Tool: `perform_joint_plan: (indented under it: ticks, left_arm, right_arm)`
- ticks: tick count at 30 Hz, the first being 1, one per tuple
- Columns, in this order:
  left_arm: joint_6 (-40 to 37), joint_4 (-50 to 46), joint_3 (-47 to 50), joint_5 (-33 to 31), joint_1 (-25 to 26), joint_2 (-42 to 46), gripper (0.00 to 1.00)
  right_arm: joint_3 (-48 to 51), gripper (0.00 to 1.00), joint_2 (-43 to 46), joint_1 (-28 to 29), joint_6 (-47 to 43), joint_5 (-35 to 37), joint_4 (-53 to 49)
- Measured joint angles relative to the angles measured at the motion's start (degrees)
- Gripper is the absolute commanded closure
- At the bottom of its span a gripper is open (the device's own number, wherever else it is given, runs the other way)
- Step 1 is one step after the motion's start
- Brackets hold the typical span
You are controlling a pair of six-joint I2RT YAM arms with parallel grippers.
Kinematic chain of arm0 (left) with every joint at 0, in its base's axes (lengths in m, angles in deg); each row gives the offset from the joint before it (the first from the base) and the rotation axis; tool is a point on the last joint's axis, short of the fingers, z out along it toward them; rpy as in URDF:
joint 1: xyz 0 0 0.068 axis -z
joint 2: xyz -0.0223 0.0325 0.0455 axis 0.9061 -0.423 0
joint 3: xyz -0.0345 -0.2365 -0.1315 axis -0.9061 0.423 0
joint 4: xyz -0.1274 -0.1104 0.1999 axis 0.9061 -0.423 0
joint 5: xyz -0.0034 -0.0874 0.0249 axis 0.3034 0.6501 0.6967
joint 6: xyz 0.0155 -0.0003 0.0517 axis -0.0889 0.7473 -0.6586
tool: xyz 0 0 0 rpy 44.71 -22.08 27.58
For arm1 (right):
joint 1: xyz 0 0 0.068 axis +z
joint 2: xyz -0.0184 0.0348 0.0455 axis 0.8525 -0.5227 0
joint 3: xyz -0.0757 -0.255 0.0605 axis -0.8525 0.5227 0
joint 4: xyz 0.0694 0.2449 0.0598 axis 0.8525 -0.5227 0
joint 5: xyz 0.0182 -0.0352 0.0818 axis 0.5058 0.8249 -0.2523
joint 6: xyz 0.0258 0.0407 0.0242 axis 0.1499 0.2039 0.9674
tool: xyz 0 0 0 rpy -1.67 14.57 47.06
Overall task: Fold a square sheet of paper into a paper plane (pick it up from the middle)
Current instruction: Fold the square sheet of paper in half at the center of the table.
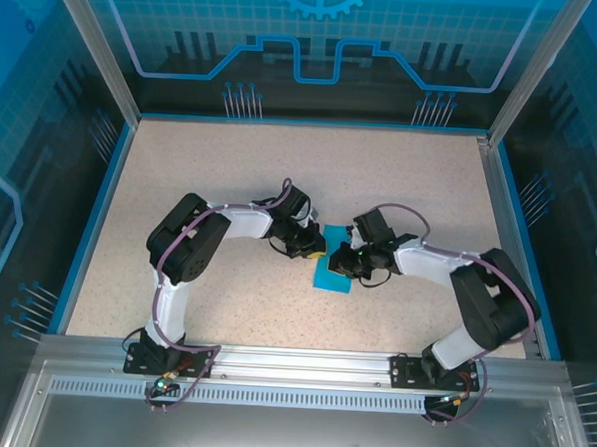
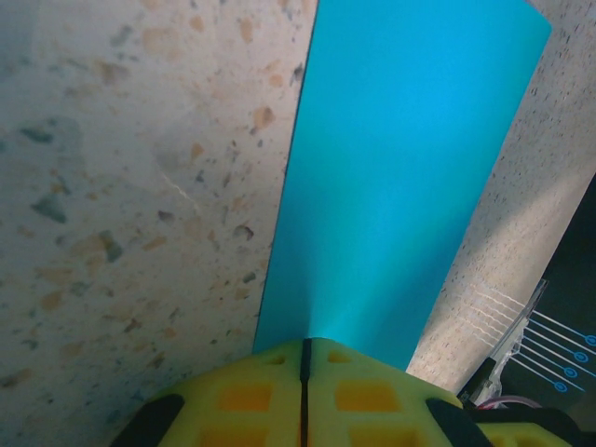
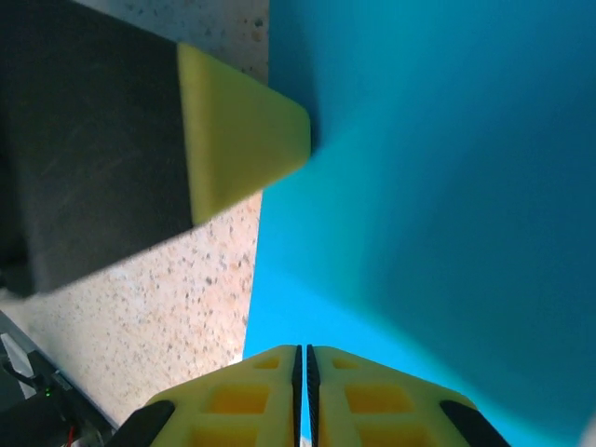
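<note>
Speckled beige tabletop (image 1: pixel 231 170) inside blue walls carries the square sheet of paper (image 1: pixel 332 277) at its middle, between both arms. The left gripper (image 2: pixel 304 346) has its yellow fingers pressed together, pinching one edge of the sheet (image 2: pixel 400 168), which runs away from the seam. The right gripper (image 3: pixel 302 352) is slightly open over the paper (image 3: pixel 447 186), near the left fingertip (image 3: pixel 247 140).

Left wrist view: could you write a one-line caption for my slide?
Closed yellow left fingers pinch an edge of the teal paper over the speckled table.
</note>
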Motion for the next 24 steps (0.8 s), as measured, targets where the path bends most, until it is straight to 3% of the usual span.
perform_joint_plan:
  ticks: [8, 18, 24]
  left_arm:
    - [0.0, 0.0, 0.0, -0.02, 0.0, 0.0, 0.91]
    - [0.0, 0.04, 0.0, -0.04, 0.0, 0.02, 0.91]
    - [-0.11, 0.44, 0.28, -0.66, 0.17, 0.61, 0.91]
  right_arm:
    - [5.03, 0.88, -1.18, 0.2, 0.46, -0.61, 6.08]
    - [16.7, 0.87, 11.39, 0.17, 0.5, 1.03, 6.54]
    - [18.1, 0.85, 22.05, -0.2, 0.13, 3.58, -3.43]
